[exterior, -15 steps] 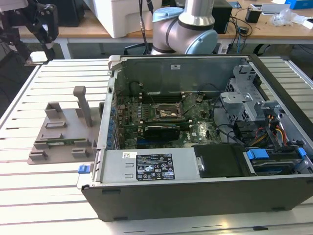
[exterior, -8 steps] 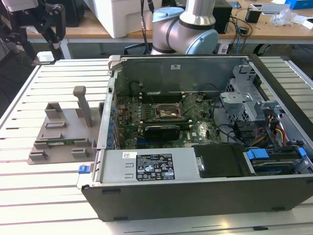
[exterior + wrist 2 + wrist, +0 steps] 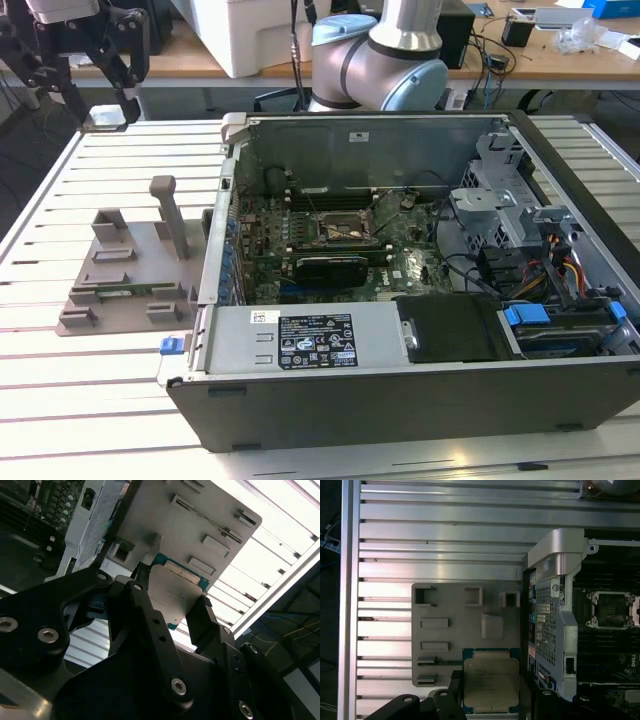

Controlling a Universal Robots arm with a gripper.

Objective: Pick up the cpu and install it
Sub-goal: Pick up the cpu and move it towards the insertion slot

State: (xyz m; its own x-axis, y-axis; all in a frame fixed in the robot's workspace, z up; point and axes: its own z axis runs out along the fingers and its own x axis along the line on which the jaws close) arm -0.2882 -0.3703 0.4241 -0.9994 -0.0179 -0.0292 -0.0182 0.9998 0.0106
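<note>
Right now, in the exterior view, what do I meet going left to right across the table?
Grey holder → case wall → socket → black cover → blue-tabbed drives. The tool, shut on the cpu, overlaps the holder's span, so it's left out.

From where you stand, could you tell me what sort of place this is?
Probably a robotics lab workbench: an open computer case lies on a slatted metal table, a grey parts fixture beside it, cable-strewn desks behind, and the gripper holds the cpu.

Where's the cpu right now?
In both wrist views the cpu sits between the fingers of the gripper, over the grey holder tray beside the open computer case.
</note>
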